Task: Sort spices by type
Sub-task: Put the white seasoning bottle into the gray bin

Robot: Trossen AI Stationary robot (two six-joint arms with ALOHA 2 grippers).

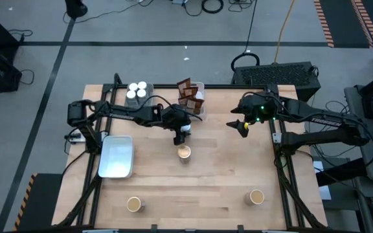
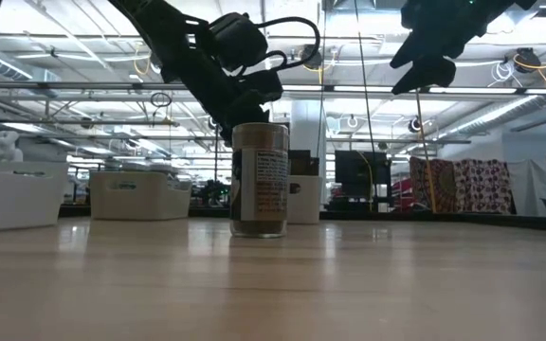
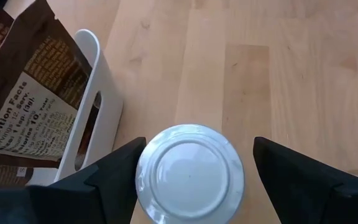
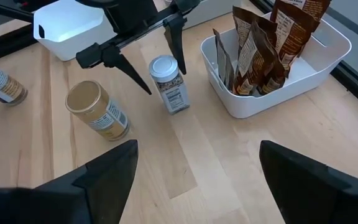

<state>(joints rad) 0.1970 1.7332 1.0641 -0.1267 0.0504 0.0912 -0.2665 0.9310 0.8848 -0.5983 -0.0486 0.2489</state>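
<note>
our left gripper (image 4: 143, 56) is hanging spread around the white-topped jar (image 4: 168, 83), not pinching it. both wrist views are showing that gap beside the packet tray (image 4: 328, 59); our right gripper (image 1: 243, 127) is waiting, spread.

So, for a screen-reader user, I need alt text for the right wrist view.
The left claw hangs open around a white-lidded jar on the wooden table. A tan-lidded jar stands beside it, and a white tray holds brown packets.

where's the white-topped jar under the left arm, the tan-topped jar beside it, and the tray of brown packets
white-topped jar (image 4: 165, 67): right wrist view, its lid
tan-topped jar (image 4: 83, 98): right wrist view, its lid
tray of brown packets (image 4: 257, 102): right wrist view, white front wall
</note>
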